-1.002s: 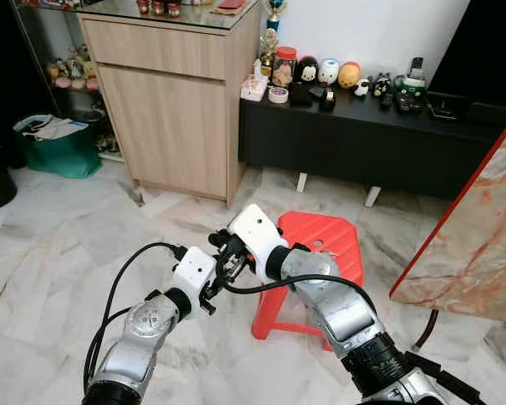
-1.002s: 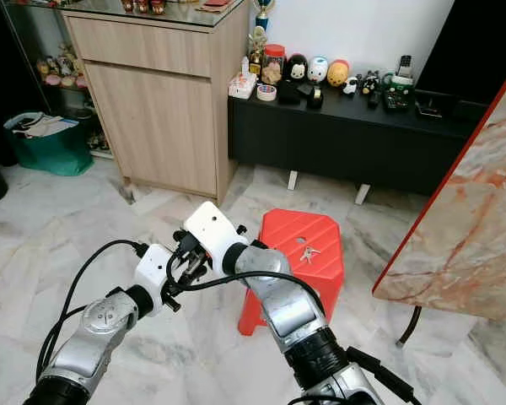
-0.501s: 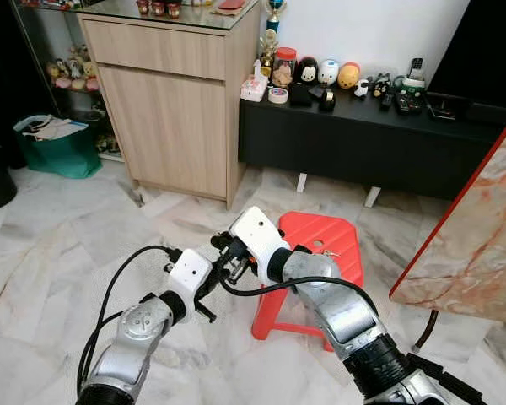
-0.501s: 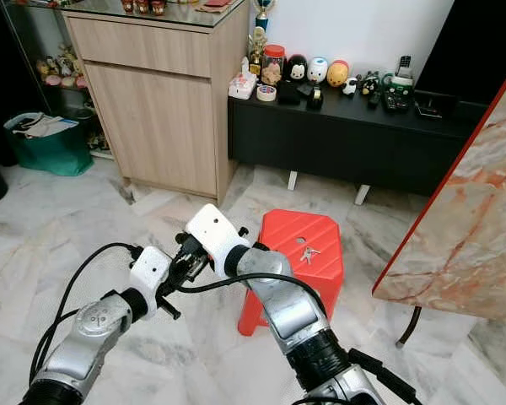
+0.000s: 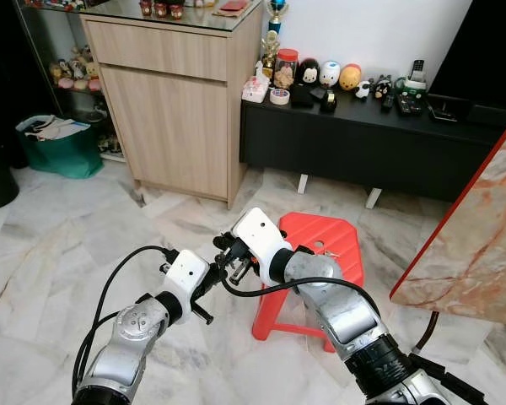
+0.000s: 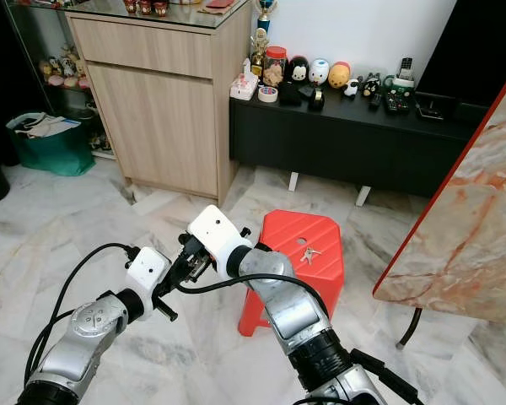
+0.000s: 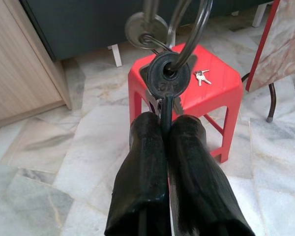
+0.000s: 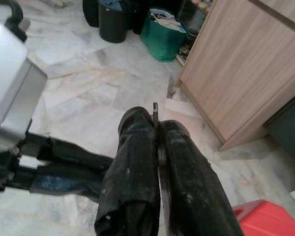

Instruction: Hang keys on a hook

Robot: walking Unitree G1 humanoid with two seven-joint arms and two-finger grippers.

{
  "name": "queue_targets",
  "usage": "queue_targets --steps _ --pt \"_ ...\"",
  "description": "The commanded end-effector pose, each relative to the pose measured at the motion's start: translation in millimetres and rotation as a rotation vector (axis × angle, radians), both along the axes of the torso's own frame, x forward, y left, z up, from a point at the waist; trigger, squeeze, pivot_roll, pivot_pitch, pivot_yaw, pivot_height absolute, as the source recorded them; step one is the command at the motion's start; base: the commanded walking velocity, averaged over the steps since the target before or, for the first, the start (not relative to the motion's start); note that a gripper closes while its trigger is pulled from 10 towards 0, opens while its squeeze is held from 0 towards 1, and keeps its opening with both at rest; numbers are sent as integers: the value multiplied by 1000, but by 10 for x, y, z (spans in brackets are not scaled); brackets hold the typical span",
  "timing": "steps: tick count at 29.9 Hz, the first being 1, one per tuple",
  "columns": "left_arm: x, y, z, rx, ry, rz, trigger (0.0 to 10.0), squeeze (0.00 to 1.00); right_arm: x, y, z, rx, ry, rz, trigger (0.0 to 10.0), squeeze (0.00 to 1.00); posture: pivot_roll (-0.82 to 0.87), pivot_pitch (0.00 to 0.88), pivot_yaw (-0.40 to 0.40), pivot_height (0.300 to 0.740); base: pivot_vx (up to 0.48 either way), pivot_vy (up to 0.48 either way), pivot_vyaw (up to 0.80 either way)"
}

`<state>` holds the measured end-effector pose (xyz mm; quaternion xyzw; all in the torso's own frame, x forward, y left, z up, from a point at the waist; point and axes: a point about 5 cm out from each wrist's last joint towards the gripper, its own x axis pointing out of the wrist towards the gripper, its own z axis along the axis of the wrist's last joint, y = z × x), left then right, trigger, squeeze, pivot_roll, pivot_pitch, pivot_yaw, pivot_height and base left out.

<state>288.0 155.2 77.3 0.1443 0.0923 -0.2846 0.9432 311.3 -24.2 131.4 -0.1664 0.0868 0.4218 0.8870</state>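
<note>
Black left tool — height unchanged — pinching keys.

- the key ring runs off the left wrist view's edge.
- a key has its blade buried between the left gripper fingers.
- the thin metal piece in the right gripper is mostly hidden.

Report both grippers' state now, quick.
Left gripper: shut on a dark-headed key strung on a metal ring.
Right gripper: shut on a thin metal piece; what it is cannot be told.
</note>
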Motion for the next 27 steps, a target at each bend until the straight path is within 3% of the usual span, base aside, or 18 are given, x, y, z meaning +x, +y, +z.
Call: queue_targets --steps 1,6,7,8,15,24,25,26,27 --pt "-22 29 -31 21 22 3 0 0 28 -33 8 -30 -30 -6 10000 0 96 0 -90 722 0 0 0" --pt "-20 33 -24 25 21 -2 0 0 27 -37 -13 -47 -32 5 10000 0 97 0 -91 722 0 0 0" --pt "-19 32 -22 25 20 -3 0 0 23 -35 -19 -44 -22 9 10000 78 97 0 -91 722 0 0 0" --pt "-17 30 -21 25 19 -3 0 0 20 -31 -22 -42 -19 11 10000 1000 98 0 -90 722 0 0 0" --pt "-27 28 -27 38 24 -11 0 0 2 -38 -50 -63 -21 30 10000 1000 96 0 -88 722 0 0 0" --pt "-78 149 -43 113 46 -20 0 0 136 -224 -96 -127 -48 -76 10000 1000 106 0 -83 722 0 0 0" --pt "-80 154 -44 114 48 -19 0 0 141 -231 -98 -126 -47 -81 10000 976 106 0 -83 722 0 0 0" --pt "-86 177 -50 126 51 -12 0 0 166 -272 -103 -123 -46 -109 10000 737 108 0 -82 722 0 0 0" --pt "-88 184 -51 130 51 -10 0 0 173 -285 -105 -122 -45 -118 10000 737 108 0 -82 722 0 0 0"
